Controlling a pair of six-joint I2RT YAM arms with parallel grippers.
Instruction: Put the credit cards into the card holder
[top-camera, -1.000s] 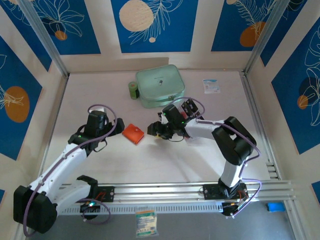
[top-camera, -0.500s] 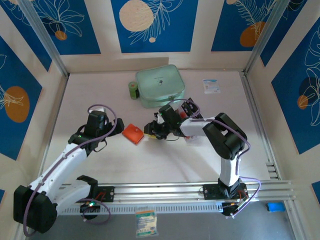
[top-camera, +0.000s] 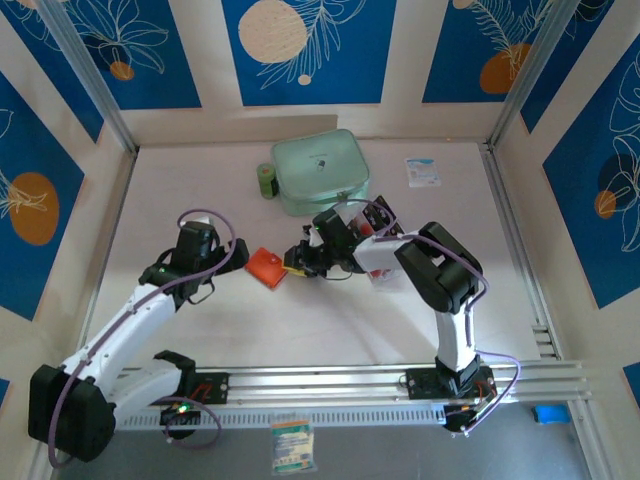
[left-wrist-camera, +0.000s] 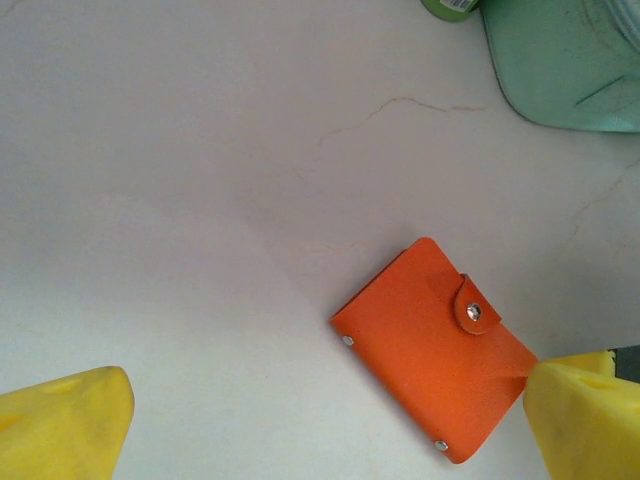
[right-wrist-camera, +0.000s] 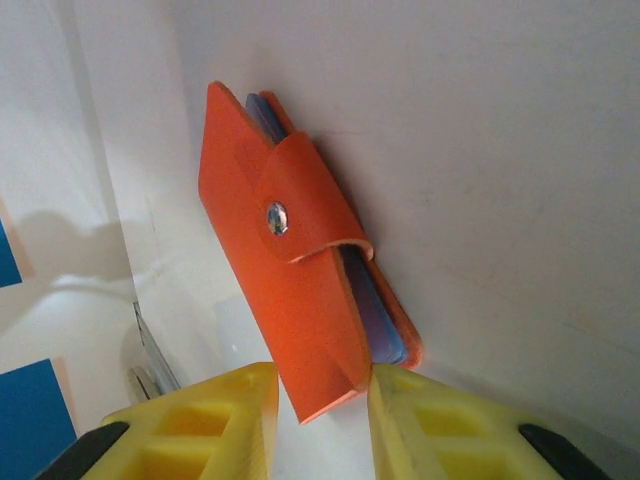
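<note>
The card holder (top-camera: 267, 267) is a small orange wallet, lying snapped shut on the table between both arms. My right gripper (top-camera: 296, 262) reaches it from the right. In the right wrist view its yellow fingers (right-wrist-camera: 225, 420) straddle the card holder's (right-wrist-camera: 290, 270) near corner, narrowly open, the right one touching, the left a little apart. Bluish inner leaves (right-wrist-camera: 385, 325) show at the holder's edge. My left gripper (top-camera: 238, 256) hovers wide open just left of the holder (left-wrist-camera: 435, 345). Dark and red credit cards (top-camera: 366, 224) peek out behind the right wrist, mostly hidden.
A mint-green zip case (top-camera: 320, 172) lies at the back, with a green roll (top-camera: 266, 180) on its left and a white-and-blue packet (top-camera: 422, 171) to its right. The aluminium rail (top-camera: 330, 378) runs along the near edge.
My right gripper has slid left to the card holder, and its fingers have drawn in around the holder's corner. The left arm has stayed put, still wide open.
</note>
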